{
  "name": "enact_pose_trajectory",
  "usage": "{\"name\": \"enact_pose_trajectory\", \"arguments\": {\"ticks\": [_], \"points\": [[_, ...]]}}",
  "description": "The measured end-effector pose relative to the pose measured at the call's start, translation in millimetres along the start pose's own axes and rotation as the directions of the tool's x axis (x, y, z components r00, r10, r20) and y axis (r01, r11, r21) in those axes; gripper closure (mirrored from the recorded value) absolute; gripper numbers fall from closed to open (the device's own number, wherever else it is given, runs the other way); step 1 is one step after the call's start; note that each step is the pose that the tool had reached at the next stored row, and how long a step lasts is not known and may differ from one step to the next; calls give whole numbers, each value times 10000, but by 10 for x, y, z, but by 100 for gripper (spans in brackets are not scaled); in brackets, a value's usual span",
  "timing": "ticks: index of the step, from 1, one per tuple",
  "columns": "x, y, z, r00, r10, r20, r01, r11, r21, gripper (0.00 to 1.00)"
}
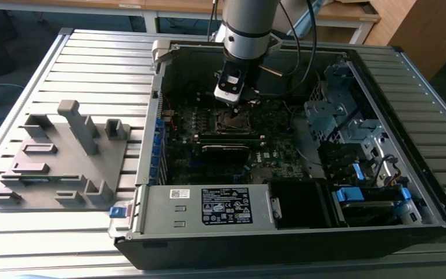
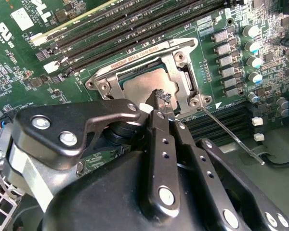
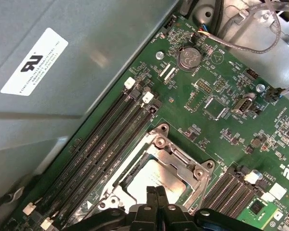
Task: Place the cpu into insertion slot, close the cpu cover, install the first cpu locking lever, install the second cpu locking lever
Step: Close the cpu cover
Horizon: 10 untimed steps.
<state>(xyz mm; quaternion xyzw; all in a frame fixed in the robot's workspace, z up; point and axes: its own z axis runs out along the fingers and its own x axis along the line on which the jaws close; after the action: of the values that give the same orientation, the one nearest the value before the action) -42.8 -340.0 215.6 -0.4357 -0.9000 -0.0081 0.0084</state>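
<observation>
**Hovering closed over the seated chip**

Reaching down into the open black computer case on the grey ribbed metal tabletop, the black hand has its two fingers pressed together with nothing between them. Its tips sit over the cpu, a small flat square chip with a dull silver-grey top; whether they touch it cannot be told. The chip lies in the insertion slot, the square dark socket on the green circuit board. The cpu cover, a thin silvery metal frame with a square cut-out, lies down around the chip. A thin silvery locking lever juts away from one socket corner, across black memory slots. A grey moulded fixture tray rests beside the case, on the exterior view's left
</observation>
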Motion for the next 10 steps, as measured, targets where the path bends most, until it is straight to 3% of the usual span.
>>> {"name": "enact_pose_trajectory", "arguments": {"ticks": [6, 10], "points": [[0, 0, 0, 9979, -642, -25, 642, 9979, -4, 89], [0, 0, 0, 9934, -1146, -42, 1146, 9934, -4, 89]]}}
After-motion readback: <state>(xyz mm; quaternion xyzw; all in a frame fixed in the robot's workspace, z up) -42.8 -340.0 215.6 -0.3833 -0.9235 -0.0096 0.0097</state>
